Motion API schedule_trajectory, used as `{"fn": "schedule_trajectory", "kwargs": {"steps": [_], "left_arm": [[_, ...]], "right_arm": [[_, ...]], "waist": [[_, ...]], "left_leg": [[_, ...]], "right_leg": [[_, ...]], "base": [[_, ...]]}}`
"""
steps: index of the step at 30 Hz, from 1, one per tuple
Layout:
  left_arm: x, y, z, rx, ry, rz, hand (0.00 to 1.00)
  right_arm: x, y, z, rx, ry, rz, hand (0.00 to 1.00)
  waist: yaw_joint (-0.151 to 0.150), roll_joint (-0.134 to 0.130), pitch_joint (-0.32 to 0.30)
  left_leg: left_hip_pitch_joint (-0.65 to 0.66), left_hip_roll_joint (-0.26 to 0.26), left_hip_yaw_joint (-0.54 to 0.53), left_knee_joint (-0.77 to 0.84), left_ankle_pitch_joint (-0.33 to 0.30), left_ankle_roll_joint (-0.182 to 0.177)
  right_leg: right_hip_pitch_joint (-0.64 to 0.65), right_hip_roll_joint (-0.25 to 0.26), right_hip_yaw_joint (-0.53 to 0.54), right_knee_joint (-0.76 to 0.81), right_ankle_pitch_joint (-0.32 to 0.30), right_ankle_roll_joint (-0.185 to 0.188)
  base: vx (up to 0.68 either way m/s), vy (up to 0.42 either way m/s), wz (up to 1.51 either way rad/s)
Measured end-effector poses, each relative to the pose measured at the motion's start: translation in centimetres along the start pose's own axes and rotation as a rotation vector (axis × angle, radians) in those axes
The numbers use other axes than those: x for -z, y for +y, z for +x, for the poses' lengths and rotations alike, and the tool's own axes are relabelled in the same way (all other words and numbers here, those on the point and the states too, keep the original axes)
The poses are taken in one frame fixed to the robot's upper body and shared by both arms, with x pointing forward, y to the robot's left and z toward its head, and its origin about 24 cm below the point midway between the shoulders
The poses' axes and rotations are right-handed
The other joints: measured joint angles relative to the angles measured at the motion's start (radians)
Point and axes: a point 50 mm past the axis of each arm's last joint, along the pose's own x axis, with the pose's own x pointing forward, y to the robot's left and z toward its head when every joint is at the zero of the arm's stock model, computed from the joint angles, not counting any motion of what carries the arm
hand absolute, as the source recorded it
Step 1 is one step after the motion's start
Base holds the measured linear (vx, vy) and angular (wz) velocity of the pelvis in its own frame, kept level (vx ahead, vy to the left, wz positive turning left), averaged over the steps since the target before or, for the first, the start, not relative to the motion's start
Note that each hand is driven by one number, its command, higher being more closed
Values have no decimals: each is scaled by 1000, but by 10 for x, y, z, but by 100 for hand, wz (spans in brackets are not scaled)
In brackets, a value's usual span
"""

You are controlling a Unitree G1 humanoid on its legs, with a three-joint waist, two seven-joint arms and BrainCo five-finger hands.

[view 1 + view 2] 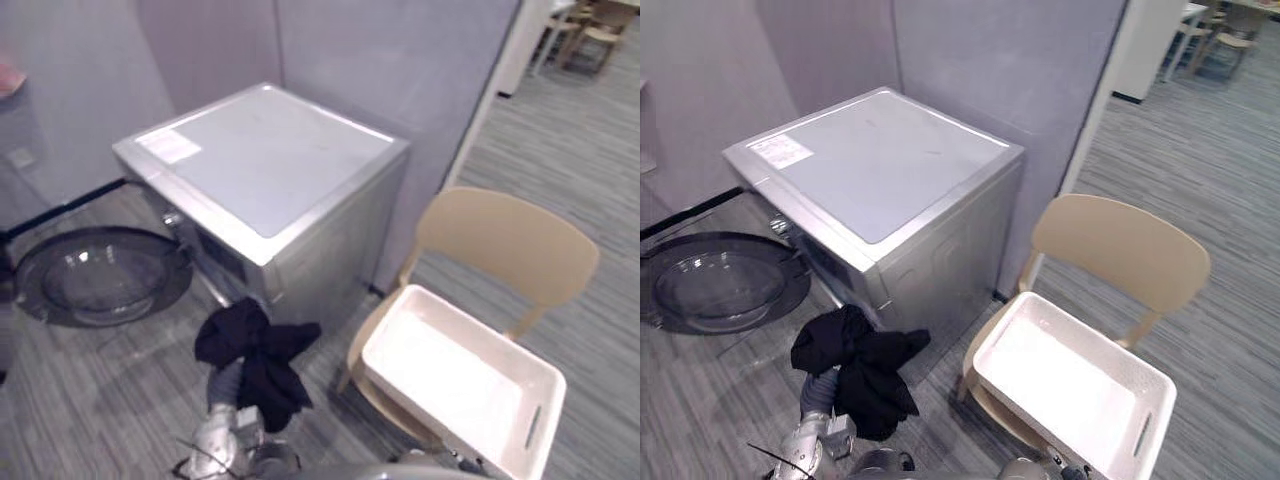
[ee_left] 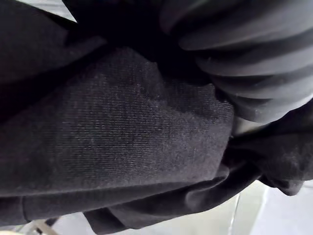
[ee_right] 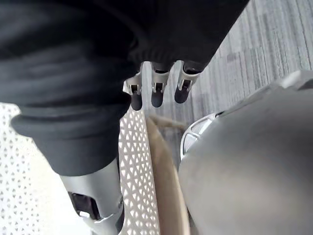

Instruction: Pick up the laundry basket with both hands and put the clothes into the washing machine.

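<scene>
Evidently handles as soft, light, limp cloth, best gathered at the middle. Hangs as a black garment [image 1: 255, 350] bunched over the left robot hand [image 2: 254, 58], grip impossible to tell, just before the washing machine [image 1: 270, 180] and its open door [image 1: 100, 275]. Leaves the right robot hand [image 3: 157, 90] slack, holding nothing, beside the empty laundry basket [image 1: 450, 380].

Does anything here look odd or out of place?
The black garment is bunched over the left hand outside the washing machine, whose door stands open. The white basket sits empty, askew on the chair.
</scene>
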Motion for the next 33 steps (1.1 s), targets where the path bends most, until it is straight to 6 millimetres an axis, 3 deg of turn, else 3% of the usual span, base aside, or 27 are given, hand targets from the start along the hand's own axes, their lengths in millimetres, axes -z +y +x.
{"fn": "schedule_trajectory", "kwargs": {"steps": [4, 7, 11, 13, 15, 16, 17, 18, 19, 21, 22, 23, 25, 27, 30, 31, 32, 33], "left_arm": [[0, 1, 1, -19, -1, 1, 100], [1, -3, 1, -15, 6, -1, 100], [6, -10, 5, 21, 25, 3, 100], [2, -10, 9, 20, 10, -1, 100], [-2, -14, 13, 33, -10, -2, 100], [-4, -16, 14, 38, -17, -3, 100], [-3, -17, 14, 39, -15, -2, 100], [-3, -18, 14, 46, -16, 12, 100], [-3, -18, 14, 50, -15, 16, 100], [-2, -22, 12, 81, -10, 28, 100], [-1, -24, 12, 88, -8, 27, 100], [0, -29, 11, 110, -2, 27, 100], [4, -37, 9, 157, 14, 27, 100], [9, -48, 12, 205, 36, 32, 100], [11, -55, 11, 242, 43, 41, 100], [12, -58, 10, 264, 44, 44, 100], [13, -64, 8, 296, 50, 49, 100], [14, -67, 7, 312, 49, 57, 100]], "right_arm": [[2, 7, 1, -3, 19, 11, 0], [1, 7, 2, 11, 17, 10, 0], [-12, 8, 10, 36, 17, -13, 0], [-17, 14, 11, 27, 7, -14, 0], [-19, 16, 11, 23, 0, -18, 0], [-21, 18, 12, 24, 1, -19, 0], [-23, 20, 11, 22, -10, -15, 0], [-27, 24, 9, 8, -32, -3, 0], [-26, 25, 9, 4, -34, 3, 0], [-19, 30, 5, -24, -34, 72, 0], [-18, 31, 5, -32, -32, 85, 0], [-17, 33, 4, -43, -27, 89, 0], [-16, 29, 4, -31, -25, 132, 0], [-15, 23, 4, -11, -30, 162, 0], [-11, 15, 3, 12, -18, 182, 0], [-7, 12, 2, 26, -6, 198, 0], [-6, 8, 2, 41, -7, 209, 0], [-7, 7, 2, 44, -13, 216, 0]], "waist": [[5, -6, 2], [4, 10, -21], [7, 68, -40], [5, 69, -43], [4, 69, -44], [2, 67, -44], [0, 66, -45], [-3, 64, -47], [-4, 62, -48], [-14, 39, -60], [-20, 32, -60], [-25, 17, -66], [-27, 31, -59], [-38, 35, -59], [-66, 28, -63], [-76, 0, -75], [-75, 21, -75], [-76, 28, -78]], "left_leg": [[-10, -18, -15, 15, -30, 2], [-31, -10, -9, 52, -56, 9], [-83, -6, 42, 138, -112, 42], [-104, -21, 61, 146, -120, 47], [-117, -40, 63, 140, -129, 54], [-113, -60, 60, 115, -128, 57], [-99, -74, 50, 93, -119, 73], [-73, -93, 25, 52, -95, 111], [-70, -96, 19, 44, -91, 112], [-38, -141, -47, -38, -49, 119], [-28, -151, -66, -57, -42, 116], [-8, -166, -100, -83, -36, 121], [21, -172, -162, -103, -38, 120], [47, -176, -230, -121, -38, 119], [64, -187, -308, -120, -47, 107], [78, -201, -332, -102, -67, 85], [90, -183, -342, -73, -91, 66], [99, -171, -341, -63, -102, 58]], "right_leg": [[42, 0, -19, -58, 25, 38], [68, 27, -17, -154, 70, 60], [31, 25, 42, -209, 131, 84], [6, 11, 60, -230, 164, 85], [-12, -4, 62, -227, 178, 34], [-25, -6, 75, -206, 179, -32], [-38, -5, 109, -175, 174, -57], [-63, 28, 211, -93, 116, -43], [-66, 40, 234, -75, 97, -36], [-85, 154, 354, 37, -35, -17], [-87, 180, 373, 54, -62, -20], [-96, 237, 393, 76, -101, -26], [-142, 332, 431, 90, -130, -37], [-191, 386, 473, 54, -128, -37], [-216, 377, 510, -42, -88, -35], [-204, 344, 479, -60, 26, -56], [-183, 355, 449, -50, 26, -111], [-175, 363, 441, -52, 17, -119]], "base": [[31, 98, 30], [14, 104, -10], [10, 161, -35], [-3, 194, -28], [-3, 176, 3], [4, 143, 14], [78, 122, 32], [77, 65, 34], [115, 16, 61], [71, -48, 85], [70, -69, 101], [85, -106, 87], [111, -128, 89], [171, -151, 103], [221, -175, 101], [311, -241, 65], [336, -240, 48], [411, -252, 16]]}}
